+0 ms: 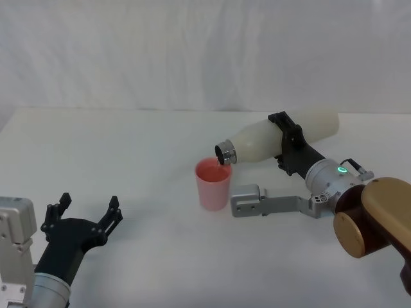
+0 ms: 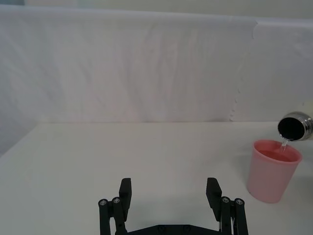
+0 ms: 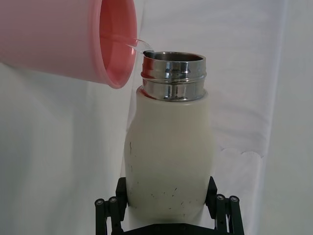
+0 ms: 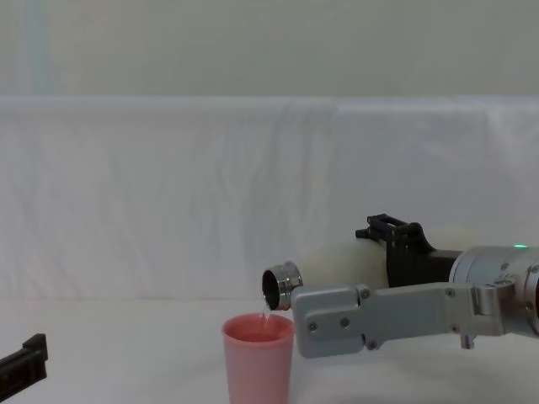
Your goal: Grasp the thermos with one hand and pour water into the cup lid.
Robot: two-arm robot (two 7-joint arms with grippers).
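Covering table (image 1: 128, 147): white cloth, apparently.

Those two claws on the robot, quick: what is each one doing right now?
Left gripper: open, empty, low over the table.
Right gripper: fingers shut on the thermos, tipped so water runs into the cup lid.

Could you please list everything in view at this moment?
thermos: one, cream-white with steel neck, tipped sideways over the cup lid, water trickling from its mouth.
cup lid: one, pink, upright on the table, under the thermos mouth.
table: one, white, backed by white cloth.
right gripper: one, black, shut on the thermos body, right of the cup lid.
left gripper: one, black, open, low at the table's near left, away from the cup lid.
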